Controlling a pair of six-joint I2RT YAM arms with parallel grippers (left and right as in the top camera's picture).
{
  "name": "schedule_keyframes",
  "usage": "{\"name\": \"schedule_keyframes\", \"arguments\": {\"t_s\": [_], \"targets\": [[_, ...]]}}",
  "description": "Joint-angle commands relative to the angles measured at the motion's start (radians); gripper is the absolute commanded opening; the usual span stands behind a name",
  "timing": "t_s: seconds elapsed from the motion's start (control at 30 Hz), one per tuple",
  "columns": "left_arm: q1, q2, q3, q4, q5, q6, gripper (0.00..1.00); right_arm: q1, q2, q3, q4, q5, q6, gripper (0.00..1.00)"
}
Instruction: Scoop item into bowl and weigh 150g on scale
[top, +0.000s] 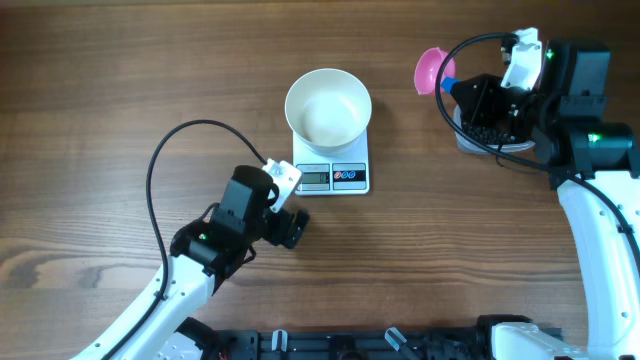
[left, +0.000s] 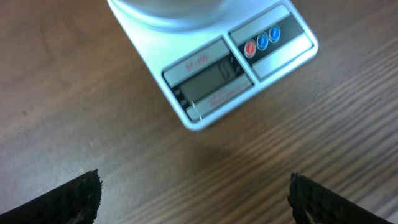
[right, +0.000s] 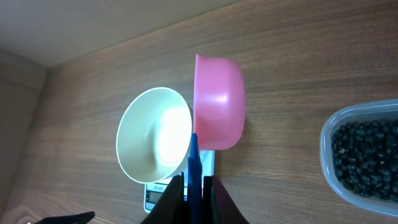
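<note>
The white bowl (top: 328, 105) stands on the small white scale (top: 332, 178) at mid-table, and its inside looks bare. My right gripper (top: 460, 88) is shut on the blue handle of a pink scoop (top: 431, 70), held in the air right of the bowl. In the right wrist view the gripper (right: 194, 180) pinches the handle and the scoop (right: 217, 102) shows its outside, so its contents are hidden. The black beans (right: 367, 158) lie in a clear tub (top: 487, 146) under the right arm. My left gripper (top: 292, 222) is open and holds nothing, just in front of the scale (left: 211, 74).
Bare wooden tabletop surrounds the scale. The left arm's black cable (top: 160, 160) loops over the table's left half. The right arm's white link (top: 600, 240) runs down the right edge. A black frame (top: 350, 345) lines the front edge.
</note>
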Motion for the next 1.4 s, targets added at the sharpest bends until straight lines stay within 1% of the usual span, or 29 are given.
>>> {"name": "schedule_keyframes", "arguments": {"t_s": [0.0, 0.53, 0.6, 0.63, 0.83, 1.37], "targets": [[0.008, 0.000, -0.004, -0.043, -0.003, -0.001, 1.00, -0.002, 0.000, 0.009, -0.001, 0.010, -0.021, 0.04], [0.008, 0.000, -0.004, -0.053, -0.003, 0.008, 1.00, -0.002, 0.000, 0.009, -0.027, 0.010, -0.047, 0.04], [0.008, 0.000, -0.004, -0.011, -0.003, 0.082, 1.00, -0.002, 0.000, 0.009, -0.028, 0.010, -0.051, 0.04], [0.008, 0.000, -0.004, 0.016, -0.003, 0.093, 1.00, -0.002, 0.000, 0.009, -0.029, 0.010, -0.058, 0.04], [0.009, 0.000, -0.004, 0.123, -0.007, 0.093, 1.00, -0.002, 0.000, 0.009, -0.028, 0.010, -0.072, 0.04], [0.009, 0.000, -0.005, 0.114, -0.007, 0.093, 1.00, -0.002, 0.000, 0.009, -0.037, 0.010, -0.073, 0.04]]}}
